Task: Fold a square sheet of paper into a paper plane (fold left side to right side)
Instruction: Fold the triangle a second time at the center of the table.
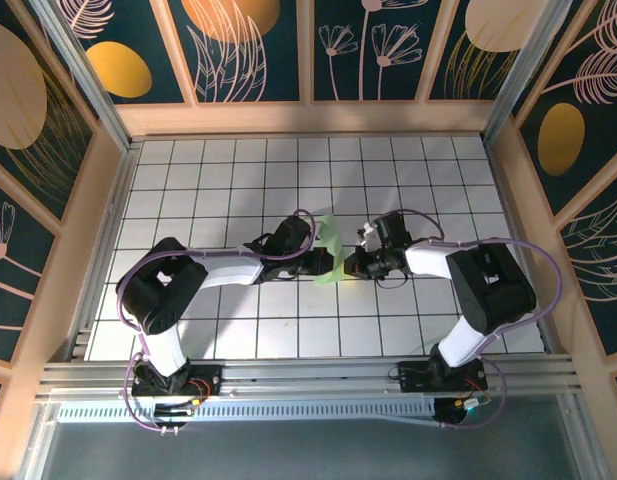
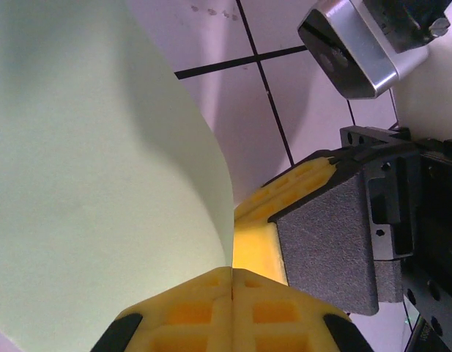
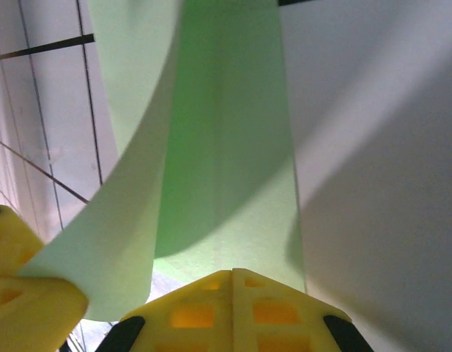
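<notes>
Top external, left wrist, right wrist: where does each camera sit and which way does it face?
Top external: above and behind the bases, looking down on the tiled table; both arms show, left gripper and right gripper meeting at the square sheet of paper.
Left wrist: on that wrist, facing along its shut yellow fingers at the curled sheet and the right gripper.
Right wrist: facing along its own shut fingers up the sheet.
Both wrist views share the sheet.

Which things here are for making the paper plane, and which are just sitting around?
For the job: green paper sheet, pinched by the left gripper and the right gripper.
Just there: white tiled table, flower-painted walls.
</notes>
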